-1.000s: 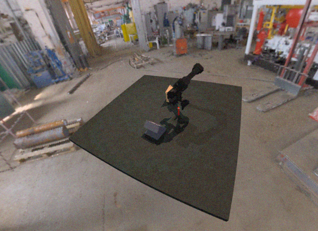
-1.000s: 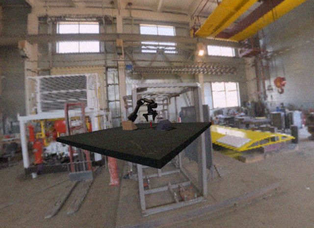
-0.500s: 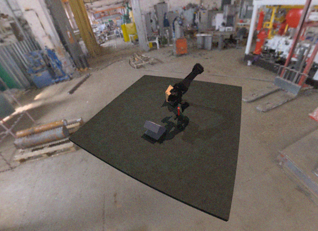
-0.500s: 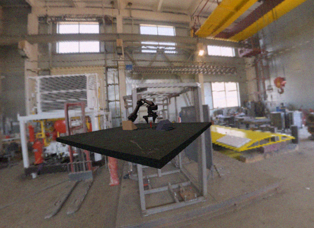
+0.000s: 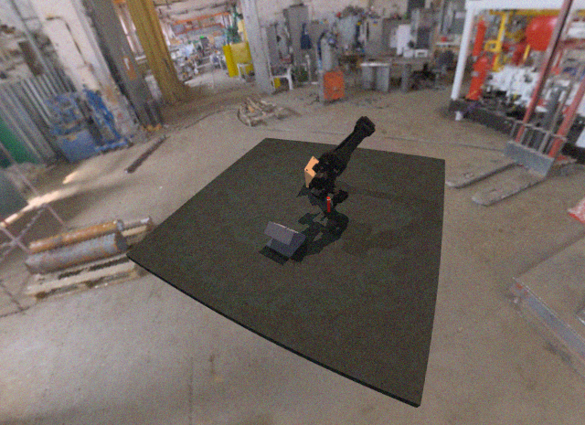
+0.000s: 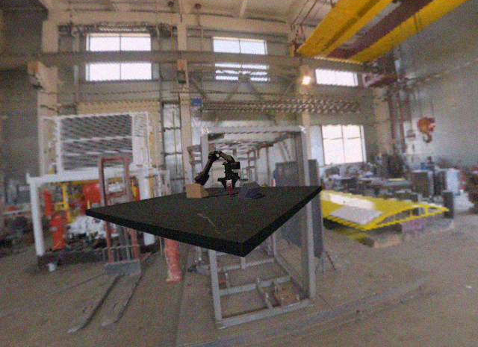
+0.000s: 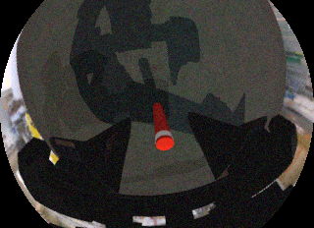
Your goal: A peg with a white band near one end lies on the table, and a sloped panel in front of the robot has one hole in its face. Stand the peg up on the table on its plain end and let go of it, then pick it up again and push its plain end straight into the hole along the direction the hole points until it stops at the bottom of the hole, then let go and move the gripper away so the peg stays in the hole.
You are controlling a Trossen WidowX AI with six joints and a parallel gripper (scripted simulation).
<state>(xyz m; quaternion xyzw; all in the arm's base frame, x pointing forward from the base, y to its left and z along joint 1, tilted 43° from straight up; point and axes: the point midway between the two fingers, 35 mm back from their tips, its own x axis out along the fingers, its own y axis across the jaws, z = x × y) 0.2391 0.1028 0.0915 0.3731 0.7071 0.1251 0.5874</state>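
Note:
The red peg (image 5: 328, 206) (image 6: 229, 190) (image 7: 160, 121) stands upright on the table. Its white band is near the top end, so its plain end is down. My gripper (image 5: 330, 196) (image 6: 229, 184) (image 7: 160, 118) points down over the peg and is open. In the wrist view one finger is on each side of the peg, with a gap on both sides, and neither touches it. The grey-blue block with the sloped panel (image 5: 283, 233) (image 6: 249, 190) stands a short way from the peg. I cannot make out its hole in these views.
A tan wedge-shaped block (image 5: 310, 173) (image 6: 196, 190) stands on the other side of the arm's working area, partly behind the arm in the top view. The dark table (image 5: 377, 298) (image 6: 193, 218) carries everything. Shadows of the arm fall around the peg.

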